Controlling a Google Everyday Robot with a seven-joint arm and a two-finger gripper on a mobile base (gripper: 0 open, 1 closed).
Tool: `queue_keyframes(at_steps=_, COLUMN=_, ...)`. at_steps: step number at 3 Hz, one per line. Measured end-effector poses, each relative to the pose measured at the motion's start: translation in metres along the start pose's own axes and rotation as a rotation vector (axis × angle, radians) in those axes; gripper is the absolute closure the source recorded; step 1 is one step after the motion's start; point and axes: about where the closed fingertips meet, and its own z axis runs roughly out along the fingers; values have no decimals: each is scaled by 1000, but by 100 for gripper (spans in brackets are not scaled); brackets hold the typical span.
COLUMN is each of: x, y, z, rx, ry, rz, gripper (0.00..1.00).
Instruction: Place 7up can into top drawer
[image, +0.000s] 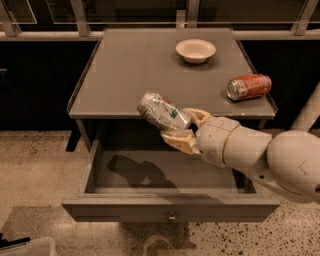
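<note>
The 7up can (161, 112), crinkled silver-white with green markings, is held on its side in my gripper (184, 128), whose cream fingers (181, 141) are shut on its right end. The can hangs over the cabinet's front edge, above the back of the open top drawer (170, 210). The drawer is pulled out, dark grey-brown, with a small round metal knob (172, 217) on its front panel. Its inside holds nothing but the arm's shadow. My arm (260, 155) comes in from the right.
On the grey cabinet top (125, 75) stand a cream bowl (195, 50) at the back and an orange-red can (248, 86) lying on its side at the right. Speckled floor lies around. A pale bin corner (25, 247) shows at bottom left.
</note>
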Motion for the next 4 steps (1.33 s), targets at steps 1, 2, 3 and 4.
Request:
queue_keyframes(at_steps=1, x=-1, y=1, z=1, rx=-3, ry=-1, rz=-1, gripper=100)
queue_keyframes(at_steps=2, x=10, y=-6, z=6, rx=1, ry=22, rz=13, gripper=100)
queue_keyframes(at_steps=3, x=43, y=-18, z=2, rx=54, ry=70, rz=77, gripper=100)
queue_keyframes(at_steps=4, x=71, y=-32, z=-6, rx=123, ry=110, rz=133, gripper=100)
